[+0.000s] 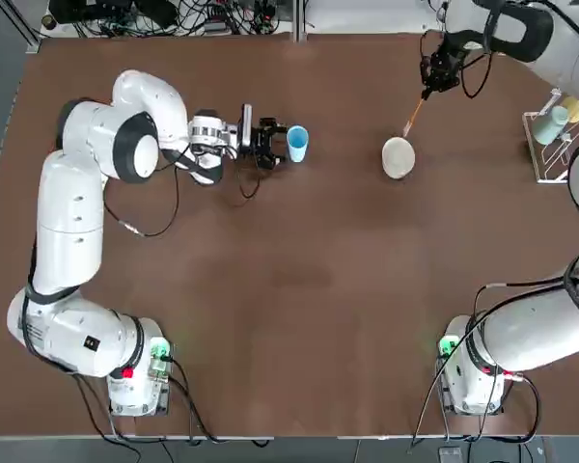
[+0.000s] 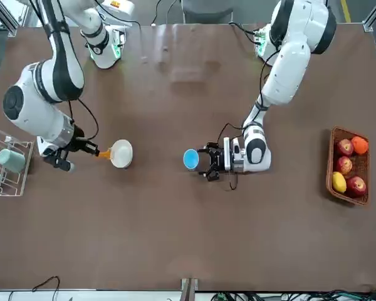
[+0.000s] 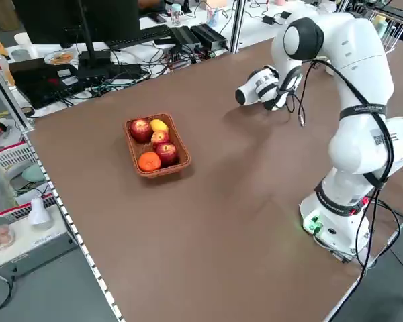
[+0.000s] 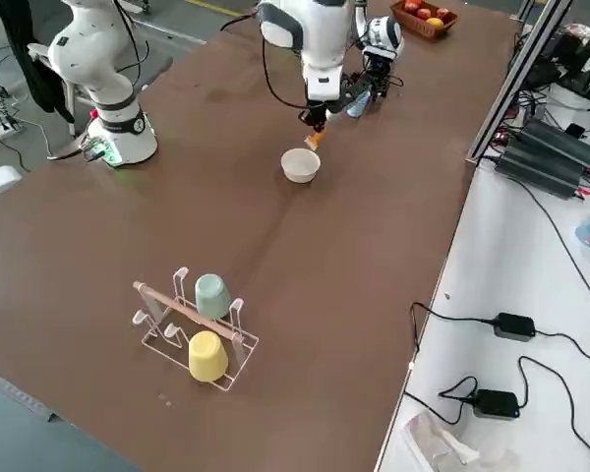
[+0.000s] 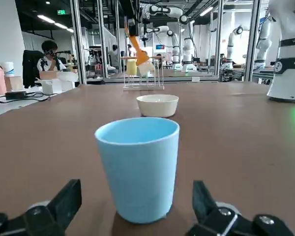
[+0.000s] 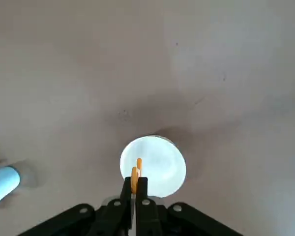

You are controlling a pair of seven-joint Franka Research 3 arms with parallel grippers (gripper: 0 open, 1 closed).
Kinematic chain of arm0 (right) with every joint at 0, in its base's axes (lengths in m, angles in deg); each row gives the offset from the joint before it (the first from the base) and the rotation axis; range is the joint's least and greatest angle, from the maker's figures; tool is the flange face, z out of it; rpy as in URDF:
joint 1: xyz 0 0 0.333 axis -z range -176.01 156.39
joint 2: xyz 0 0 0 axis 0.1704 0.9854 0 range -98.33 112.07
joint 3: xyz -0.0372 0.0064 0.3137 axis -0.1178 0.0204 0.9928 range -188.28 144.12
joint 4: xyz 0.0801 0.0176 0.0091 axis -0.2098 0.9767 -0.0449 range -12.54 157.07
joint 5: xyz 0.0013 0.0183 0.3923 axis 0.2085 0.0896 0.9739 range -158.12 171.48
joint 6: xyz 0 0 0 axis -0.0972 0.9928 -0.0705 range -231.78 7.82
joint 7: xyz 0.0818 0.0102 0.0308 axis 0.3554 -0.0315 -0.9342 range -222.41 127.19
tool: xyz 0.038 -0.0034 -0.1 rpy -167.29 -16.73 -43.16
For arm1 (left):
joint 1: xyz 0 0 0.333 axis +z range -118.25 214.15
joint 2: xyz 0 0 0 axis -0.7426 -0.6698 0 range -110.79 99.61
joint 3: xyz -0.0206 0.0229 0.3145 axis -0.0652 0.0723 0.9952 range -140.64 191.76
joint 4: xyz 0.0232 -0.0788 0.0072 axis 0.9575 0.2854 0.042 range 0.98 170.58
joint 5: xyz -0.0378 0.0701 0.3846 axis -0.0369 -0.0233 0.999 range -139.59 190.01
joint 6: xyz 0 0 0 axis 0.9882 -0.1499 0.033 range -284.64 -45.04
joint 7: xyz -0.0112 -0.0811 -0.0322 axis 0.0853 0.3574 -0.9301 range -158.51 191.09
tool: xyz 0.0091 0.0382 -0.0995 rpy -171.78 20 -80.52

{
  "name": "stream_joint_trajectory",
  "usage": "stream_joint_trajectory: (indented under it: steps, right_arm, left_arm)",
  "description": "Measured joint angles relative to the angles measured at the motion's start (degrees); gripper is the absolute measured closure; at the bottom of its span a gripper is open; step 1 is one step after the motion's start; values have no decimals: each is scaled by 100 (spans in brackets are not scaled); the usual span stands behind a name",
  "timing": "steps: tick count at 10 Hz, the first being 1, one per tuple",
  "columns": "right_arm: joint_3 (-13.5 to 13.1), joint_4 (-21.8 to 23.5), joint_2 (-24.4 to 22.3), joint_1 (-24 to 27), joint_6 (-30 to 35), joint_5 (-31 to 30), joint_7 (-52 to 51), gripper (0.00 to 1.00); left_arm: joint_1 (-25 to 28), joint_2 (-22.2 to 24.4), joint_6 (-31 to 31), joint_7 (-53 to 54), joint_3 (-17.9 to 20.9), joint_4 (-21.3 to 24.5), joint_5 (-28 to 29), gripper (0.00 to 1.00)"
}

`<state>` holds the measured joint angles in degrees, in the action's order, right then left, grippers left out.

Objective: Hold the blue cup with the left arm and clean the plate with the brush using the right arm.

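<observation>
Left gripper wide beside the blue cup, right gripper holding the brush above the plate.

Your left gripper (image 1: 270, 143) lies level at the counter (image 1: 299, 289), its 2 fingers (image 5: 64, 204) spread wide on either side of the blue cup (image 1: 297, 143) without touching it; the cup stands upright near the middle of the far half of the counter. Your right gripper (image 1: 432, 79) hangs raised over the far right part of the counter, fingers clamped tight on the orange handle of the brush (image 1: 413, 116), which slants down toward the plate (image 1: 398, 157). In the right wrist view the brush sits over the plate's hollow, but you cannot tell whether the bristles touch it. The plate rests well apart from the cup, on its right. A wire rack (image 4: 192, 329) with 2 cups stands at the right edge, a fruit basket (image 2: 349, 164) at the left.
</observation>
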<state>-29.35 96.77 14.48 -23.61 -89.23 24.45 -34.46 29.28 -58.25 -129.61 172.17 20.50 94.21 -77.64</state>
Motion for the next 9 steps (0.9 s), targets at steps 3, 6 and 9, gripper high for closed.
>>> stream_joint_trajectory:
  steps: [3, 6, 9]
  right_arm:
    - [-8, 88, -1, 677, 337, 890, -1680, 95]
    - [-4, 191, 4, 878, 384, 1411, -2230, 95]
    - [-5, 362, 25, 913, 352, 2032, -2469, 95]
  left_arm:
    - [184, 213, 8, 26, 3, 266, 242, 0]
    - [617, 580, 17, 10, 23, 459, 707, 0]
    - [1133, 768, 58, -84, 271, 561, 1593, 0]
